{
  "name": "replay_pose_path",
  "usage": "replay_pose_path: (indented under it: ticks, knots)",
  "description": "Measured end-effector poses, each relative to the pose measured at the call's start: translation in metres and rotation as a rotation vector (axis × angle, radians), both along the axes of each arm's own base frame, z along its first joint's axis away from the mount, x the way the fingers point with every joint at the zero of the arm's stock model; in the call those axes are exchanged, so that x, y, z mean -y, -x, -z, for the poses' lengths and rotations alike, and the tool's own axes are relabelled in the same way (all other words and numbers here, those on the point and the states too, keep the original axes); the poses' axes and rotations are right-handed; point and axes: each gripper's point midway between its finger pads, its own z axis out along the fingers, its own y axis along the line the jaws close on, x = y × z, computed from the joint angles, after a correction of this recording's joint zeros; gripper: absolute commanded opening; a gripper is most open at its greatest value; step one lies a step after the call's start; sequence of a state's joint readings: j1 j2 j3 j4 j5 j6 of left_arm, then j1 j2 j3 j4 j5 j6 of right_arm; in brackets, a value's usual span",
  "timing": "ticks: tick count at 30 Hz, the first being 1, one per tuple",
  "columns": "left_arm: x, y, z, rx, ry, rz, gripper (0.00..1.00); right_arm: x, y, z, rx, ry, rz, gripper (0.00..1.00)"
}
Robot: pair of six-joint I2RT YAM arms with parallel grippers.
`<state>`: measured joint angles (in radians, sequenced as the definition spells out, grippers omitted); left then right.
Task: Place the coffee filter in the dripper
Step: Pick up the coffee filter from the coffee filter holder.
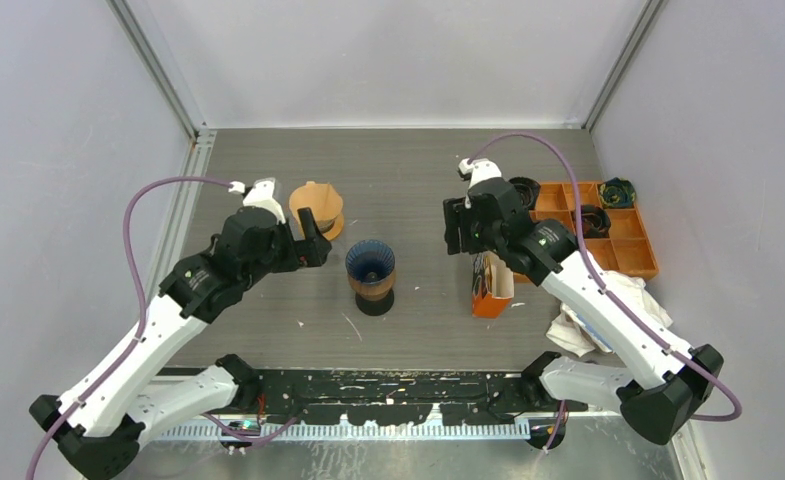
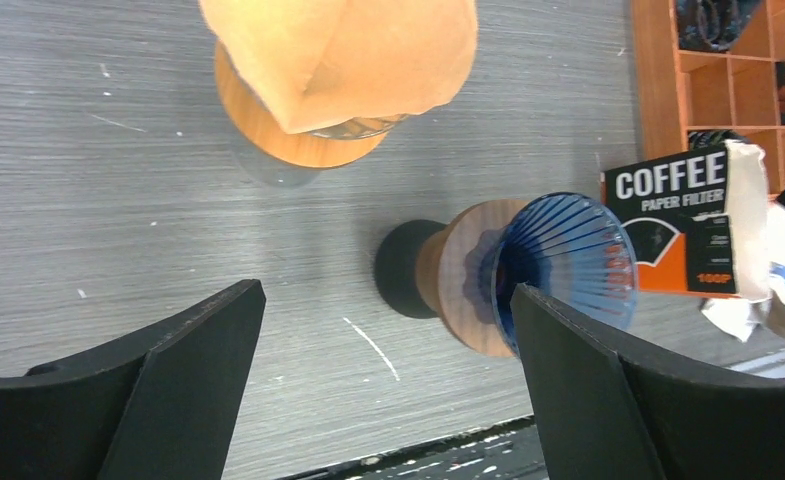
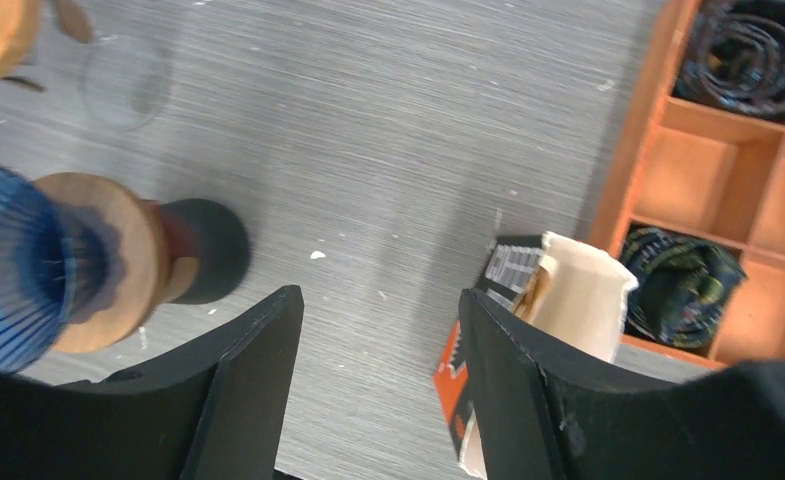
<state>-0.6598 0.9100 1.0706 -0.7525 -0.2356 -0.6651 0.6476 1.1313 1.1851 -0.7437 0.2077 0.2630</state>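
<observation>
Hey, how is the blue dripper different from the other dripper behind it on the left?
The blue dripper is empty; the back dripper holds a brown paper filter. The blue dripper has a black base; no black shows under the back dripper. The blue dripper stands mid-table, the back dripper farther back left. Both are upright with wooden collars.

Coffee filter sitting in dripper, far left of centre on table. Second dripper on stand mid-table, nearer and right of the first, apart from it. Filter box upright, right of stand. Compartment tray at right, beyond box; coiled items in far compartments. Crumpled cloth near right, on near side of tray.
</observation>
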Motion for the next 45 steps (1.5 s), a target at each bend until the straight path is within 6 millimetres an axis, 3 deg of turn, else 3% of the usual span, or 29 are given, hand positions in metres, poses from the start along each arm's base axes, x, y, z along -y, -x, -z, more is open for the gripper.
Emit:
replay_pose_path:
  ticks: [8,20,45]
  knots:
    - [-0.020,0.005,0.012,0.042,-0.063,-0.026,0.98,0.050,0.002,0.020,-0.033,0.083,0.167,0.56]
    - [-0.019,-0.007,0.021,0.050,-0.110,-0.039,0.98,0.090,0.012,0.057,-0.147,0.123,0.313,0.37]
    - [-0.015,-0.014,0.025,0.037,-0.137,-0.027,0.98,0.092,0.025,0.110,-0.362,0.125,0.328,0.33]
